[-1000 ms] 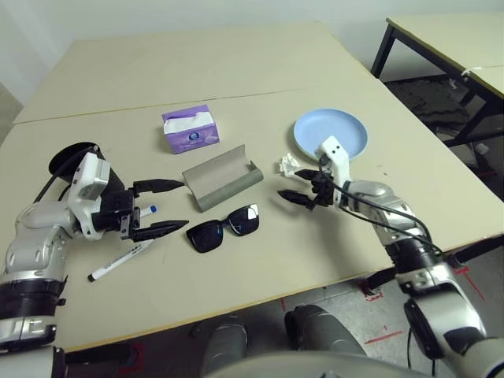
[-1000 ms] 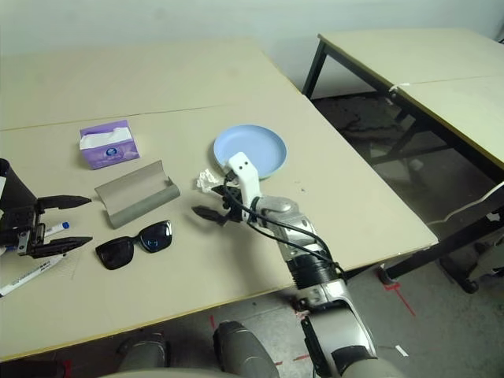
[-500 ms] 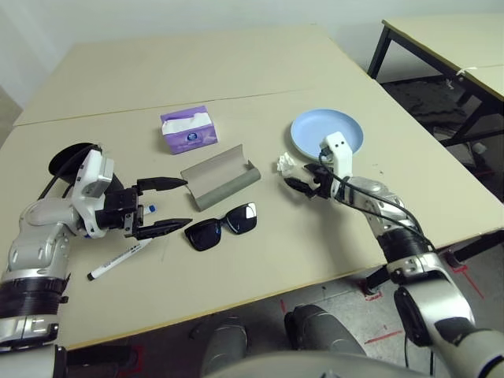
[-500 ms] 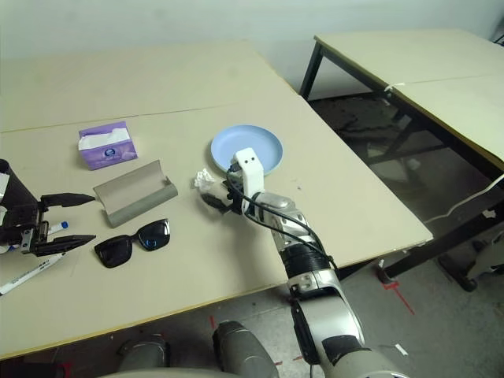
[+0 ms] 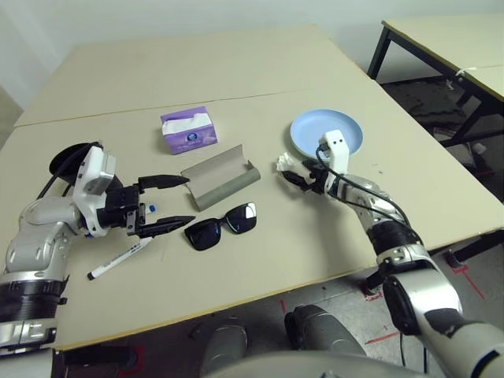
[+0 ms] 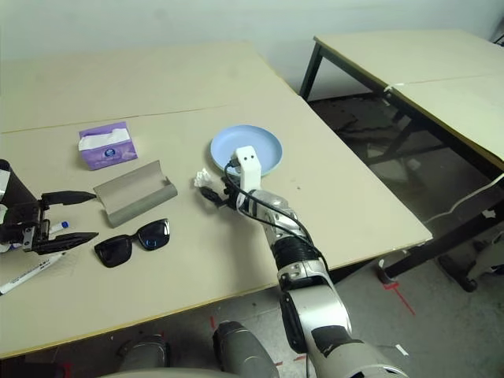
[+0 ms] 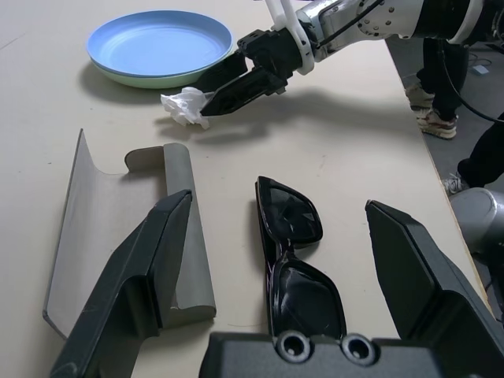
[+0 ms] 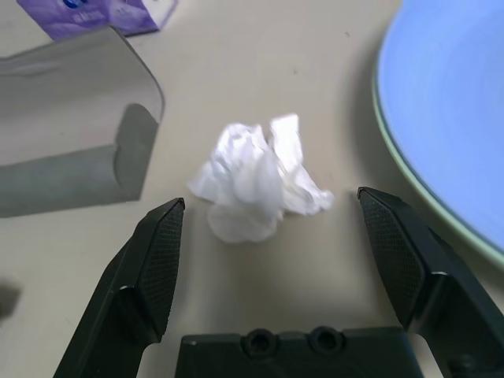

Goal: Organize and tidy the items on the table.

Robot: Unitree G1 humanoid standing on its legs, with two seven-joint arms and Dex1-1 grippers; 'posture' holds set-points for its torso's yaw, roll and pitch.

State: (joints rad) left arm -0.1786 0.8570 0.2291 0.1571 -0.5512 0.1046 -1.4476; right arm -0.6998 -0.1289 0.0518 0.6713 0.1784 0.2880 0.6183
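The crumpled white tissue (image 8: 256,183) is seen on the beige counter (image 5: 236,71) between the spread fingers of the right claw (image 8: 276,236), untouched, just beside the stacked plates (image 5: 326,131), one light blue on one pale green. The left claw (image 5: 167,203) is held wide open and empty above the counter, near one pair of black sunglasses (image 7: 295,264) and one open grey-green glasses case (image 5: 220,176). Two white marker pens (image 5: 120,260), one purple tissue box (image 5: 189,130) and one black cup (image 5: 69,158) are counted.
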